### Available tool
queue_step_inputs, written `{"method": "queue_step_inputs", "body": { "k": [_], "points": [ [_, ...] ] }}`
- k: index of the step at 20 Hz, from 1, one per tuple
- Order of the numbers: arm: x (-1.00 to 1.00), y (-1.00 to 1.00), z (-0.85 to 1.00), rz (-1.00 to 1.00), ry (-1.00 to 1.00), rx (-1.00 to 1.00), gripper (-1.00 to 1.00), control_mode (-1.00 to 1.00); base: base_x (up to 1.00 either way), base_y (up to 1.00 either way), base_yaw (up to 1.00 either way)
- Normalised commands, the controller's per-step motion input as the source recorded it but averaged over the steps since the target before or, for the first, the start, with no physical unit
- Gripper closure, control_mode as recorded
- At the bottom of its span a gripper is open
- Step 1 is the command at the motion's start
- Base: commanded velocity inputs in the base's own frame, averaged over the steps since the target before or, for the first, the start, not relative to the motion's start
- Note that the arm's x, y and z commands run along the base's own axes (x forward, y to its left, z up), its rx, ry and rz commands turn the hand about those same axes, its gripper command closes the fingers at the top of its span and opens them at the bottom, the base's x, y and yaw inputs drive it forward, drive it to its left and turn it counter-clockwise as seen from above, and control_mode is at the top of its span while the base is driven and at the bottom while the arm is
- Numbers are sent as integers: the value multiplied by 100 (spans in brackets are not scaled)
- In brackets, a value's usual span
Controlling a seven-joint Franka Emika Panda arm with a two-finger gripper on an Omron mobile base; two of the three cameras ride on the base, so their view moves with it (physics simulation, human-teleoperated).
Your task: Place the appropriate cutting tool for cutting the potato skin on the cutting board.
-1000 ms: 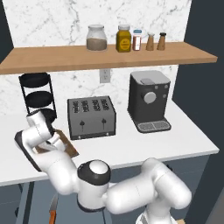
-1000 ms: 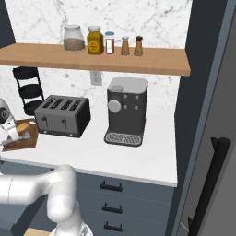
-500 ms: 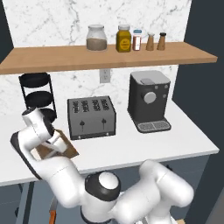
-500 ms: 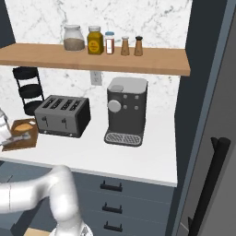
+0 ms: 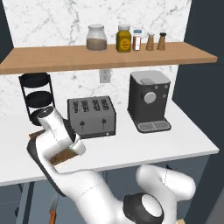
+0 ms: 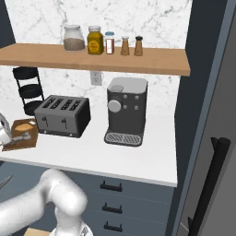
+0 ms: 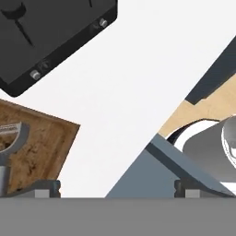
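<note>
The dark brown cutting board (image 6: 18,138) lies on the white counter left of the toaster. On it rest the tan-orange potato (image 6: 26,124) and the grey metal peeler (image 6: 20,137). In the hand view the board (image 7: 44,143) fills the lower left, with the peeler's looped head (image 7: 13,132) lying flat on it. My gripper (image 7: 117,188) is open; its two fingertips (image 7: 46,186) stand wide apart with nothing between them, to the right of the peeler, over the board's corner and the bare counter. In the left base view my arm covers most of the board (image 5: 61,156).
A black four-slot toaster (image 5: 92,116) stands just right of the board, and a coffee machine (image 5: 148,100) further right. A black tiered rack (image 5: 35,94) stands at the back left. Jars and shakers line the wooden shelf (image 5: 109,54). An orange-handled knife (image 5: 52,212) shows below the counter's front edge.
My hand has pulled back from the board toward the counter's front edge, and the arm's lower links have swung right. The peeler stays flat on the board.
</note>
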Motion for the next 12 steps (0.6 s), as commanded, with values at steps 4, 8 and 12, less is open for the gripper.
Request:
{"method": "queue_step_inputs", "body": {
  "k": [4, 8, 12],
  "points": [
    [-66, -100, 23, 0, -17, 15, -100, -100, 0, 0, 0],
    [-45, -100, 30, 0, -13, 15, -100, -100, 0, 0, 0],
    [-13, -100, 36, 1, -8, 14, -100, -100, 0, 0, 0]
  ]
}}
